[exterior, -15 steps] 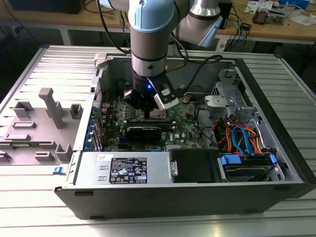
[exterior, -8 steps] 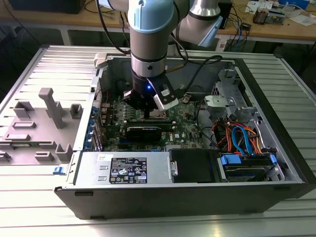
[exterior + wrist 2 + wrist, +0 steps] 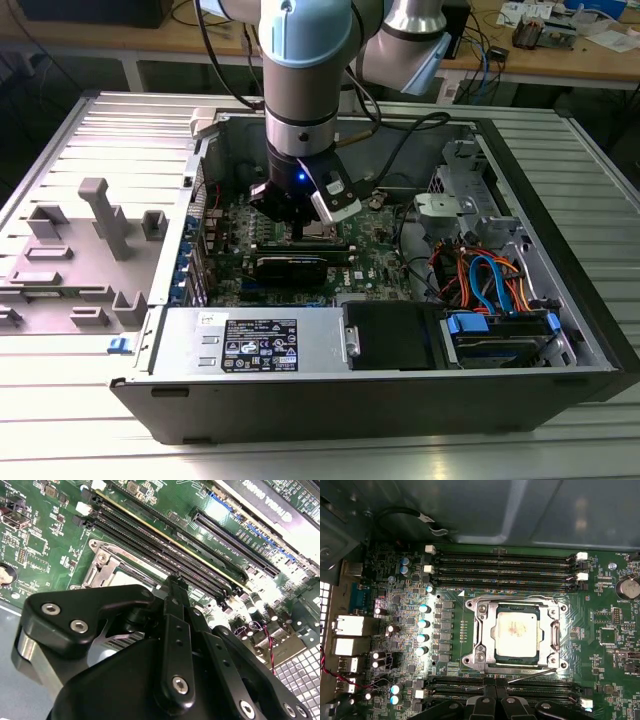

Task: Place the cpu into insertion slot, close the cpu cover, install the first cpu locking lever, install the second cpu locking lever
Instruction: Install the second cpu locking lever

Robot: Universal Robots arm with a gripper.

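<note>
In the first wrist view the cpu [image 3: 516, 634] sits flat in its socket at the middle of the frame, its silver-grey top showing through the open middle of the cpu cover [image 3: 482, 635], which lies down around it. So the first two steps look done: chip seated, cover closed. A thin wire lever [image 3: 532, 676] runs slantwise along the lower edge of the socket, lifted a little off the frame, and seems not yet latched; whether the other lever is hooked down cannot be told.

The pincer [image 3: 494, 696] shows at the bottom middle of that view, its black fingers close together just below the socket, close by that wire, apparently holding nothing.

In the exterior view the arm reaches down into the open computer case [image 3: 560, 330] on the worktop [image 3: 80, 440], with the pincer [image 3: 297, 228] at the centre of the green board [image 3: 380, 250].
</note>
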